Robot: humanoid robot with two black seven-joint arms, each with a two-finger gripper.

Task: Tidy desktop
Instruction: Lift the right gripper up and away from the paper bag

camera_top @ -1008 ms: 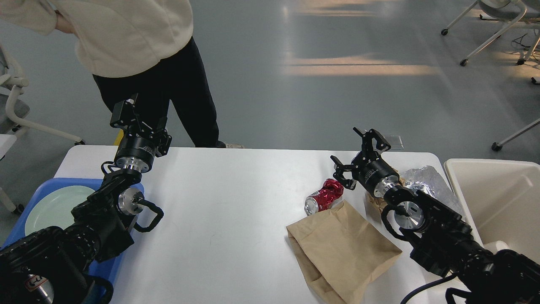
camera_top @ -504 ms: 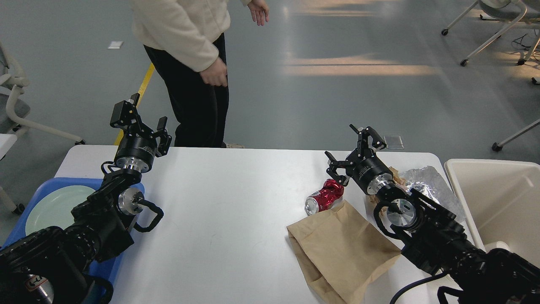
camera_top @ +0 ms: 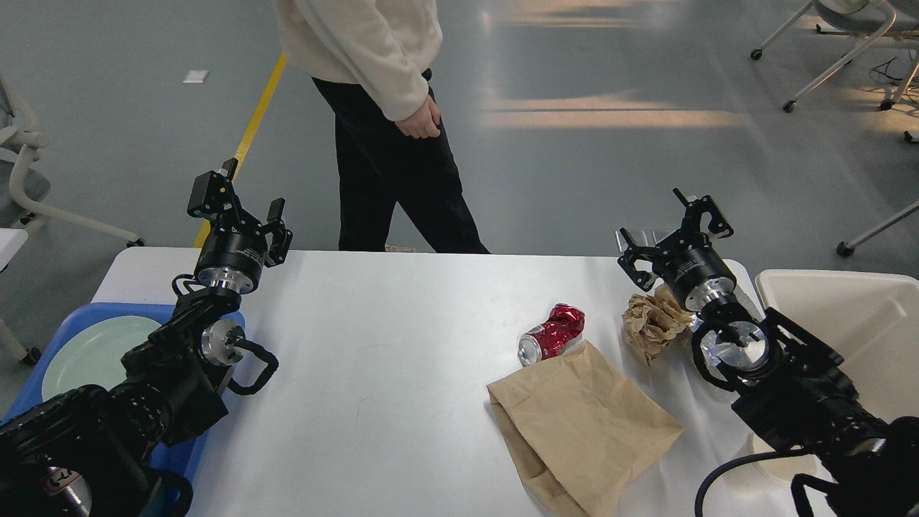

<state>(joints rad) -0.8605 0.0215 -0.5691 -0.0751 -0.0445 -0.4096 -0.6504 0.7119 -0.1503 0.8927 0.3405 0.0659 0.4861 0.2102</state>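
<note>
The tidying looks barely begun. On the white bench [camera_top: 402,345], which fills the middle of the head view, a crushed red drink can [camera_top: 551,334] lies on its side touching the top edge of a flat brown paper bag [camera_top: 583,424], and a crumpled wad of brown paper [camera_top: 652,324] sits just right of the can; all three are loose on the surface. The cream bin [camera_top: 854,323] at the bench's right end shows nothing inside in the part visible, but a white item already lies in the part my right arm now hides. At the left end a pale green plate [camera_top: 93,352] rests in the blue tray [camera_top: 179,459], which may count as sorted. The right hand [camera_top: 675,233] hovers above the bench's far right corner, fingers spread apart and empty, beyond the wad. The left hand [camera_top: 240,208] is raised over the far left edge, fingers apart, holding nothing. The can's printing is too crushed and small to read; no other writing shows.
</note>
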